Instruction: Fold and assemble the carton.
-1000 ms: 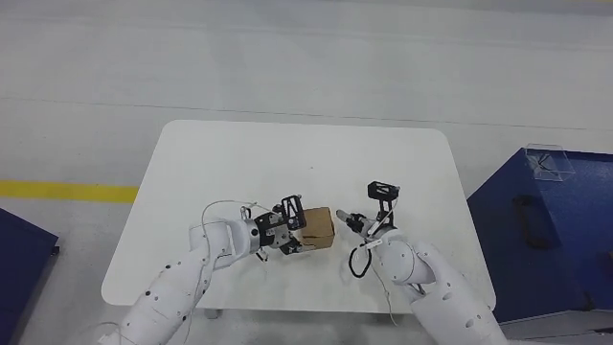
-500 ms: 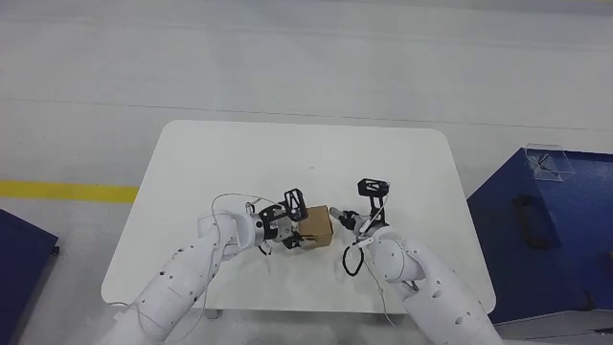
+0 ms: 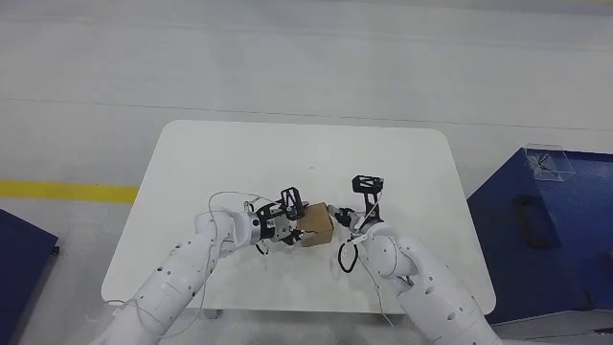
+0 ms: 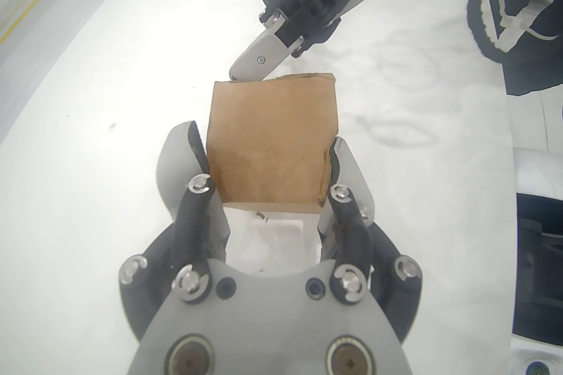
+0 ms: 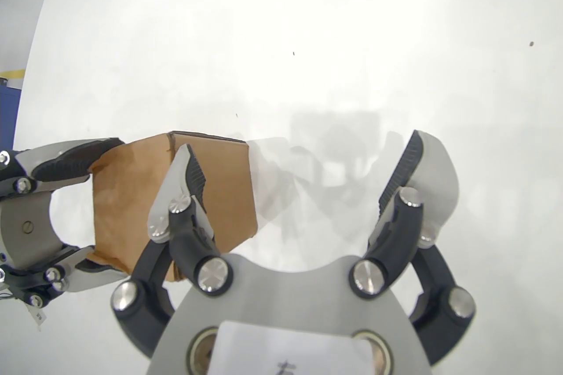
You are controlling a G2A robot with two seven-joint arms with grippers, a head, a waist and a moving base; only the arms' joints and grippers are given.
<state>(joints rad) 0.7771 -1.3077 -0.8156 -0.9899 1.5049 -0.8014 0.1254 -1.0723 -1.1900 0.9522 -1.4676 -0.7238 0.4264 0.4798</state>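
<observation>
A small brown carton (image 3: 317,223) sits near the front middle of the white table (image 3: 287,153). My left gripper (image 4: 266,157) is shut on the carton (image 4: 270,130), one finger on each side wall. On the carton's far side, my right gripper (image 5: 303,161) stands open and holds nothing. One of its fingers (image 5: 187,174) rests against the carton's (image 5: 127,192) end face. That finger (image 4: 257,60) meets the box's upper far edge in the left wrist view. From above, the left gripper (image 3: 293,218) and right gripper (image 3: 347,207) flank the box.
A blue cabinet (image 3: 556,230) stands off the table's right side, and another blue object (image 3: 19,249) off its left. The table's front edge lies close behind both arms. Bare tabletop stretches beyond the carton.
My right gripper has moved left, closing the gap until one finger meets the carton. The left gripper has shifted slightly away from the front edge and closed on the carton.
</observation>
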